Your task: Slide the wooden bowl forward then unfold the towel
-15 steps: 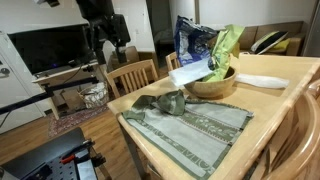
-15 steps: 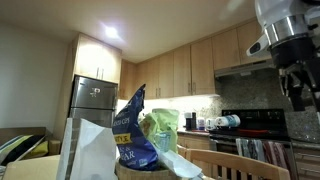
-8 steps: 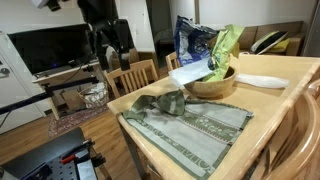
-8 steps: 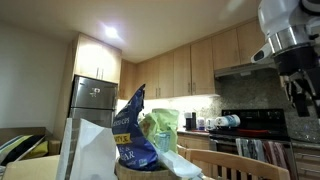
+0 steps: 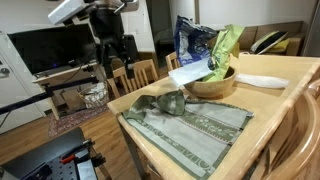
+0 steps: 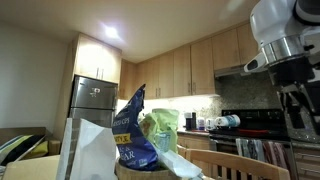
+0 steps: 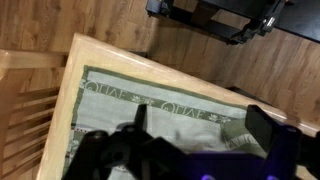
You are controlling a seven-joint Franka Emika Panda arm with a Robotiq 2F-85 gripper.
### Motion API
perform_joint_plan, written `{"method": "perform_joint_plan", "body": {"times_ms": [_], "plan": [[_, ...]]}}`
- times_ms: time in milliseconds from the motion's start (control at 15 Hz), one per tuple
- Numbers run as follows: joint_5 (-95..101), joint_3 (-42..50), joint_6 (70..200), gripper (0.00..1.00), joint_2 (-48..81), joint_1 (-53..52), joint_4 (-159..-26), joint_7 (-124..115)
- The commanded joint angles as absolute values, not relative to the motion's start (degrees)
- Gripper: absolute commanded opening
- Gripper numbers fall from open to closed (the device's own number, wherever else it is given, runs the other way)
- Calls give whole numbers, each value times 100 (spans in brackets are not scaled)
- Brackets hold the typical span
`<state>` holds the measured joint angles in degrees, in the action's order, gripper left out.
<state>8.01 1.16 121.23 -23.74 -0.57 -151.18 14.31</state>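
the gripper (image 5: 113,50) hangs high, off the edge of the table (image 5: 290,68), at about ten o'clock from the towel (image 5: 190,122) in an exterior view. its jaws are spread as wide as they go and hold nothing. the wooden bowl (image 5: 214,86) sits on the table at the towel's far end, at about one o'clock from the cloth's middle. it is loaded: a blue bag (image 5: 192,40) and a green bag (image 5: 227,44) stand up out of it, and a white plastic bag (image 5: 262,81) lies just beside it at three o'clock. the step in hand looks to be the approach for the bowl slide, with nothing of the task done yet. to do it well, the arm should come down low and set one finger against the bowl's wall, well below the tall bags, so the push moves the bowl without tipping its load. the push should be slow and level. it should also mind the towel's bunched corner, which probably laps against the bowl's foot, though the view is too coarse to be sure. the wrist view looks down on the towel (image 7: 150,105), so the gripper needs to travel over to the bowl before it descends.
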Motion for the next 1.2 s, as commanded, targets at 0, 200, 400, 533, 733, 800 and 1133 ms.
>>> {"method": "perform_joint_plan", "body": {"times_ms": [0, 200, 400, 533, 733, 800, 1133], "plan": [[936, -115, 12270, 100, -1886, -160, -14826, 1112], [816, -250, 12117, 100, -1613, -273, -14484, 1020], [718, -348, 11963, 100, -1318, -358, -14012, 837], [673, -378, 11911, 100, -1109, -398, -13699, 717], [549, -398, 11680, 100, -790, -428, -13239, 637], [714, -375, 12025, 100, -1088, -397, -13667, 742], [702, -373, 12002, 100, -998, -398, -13611, 745]]}}
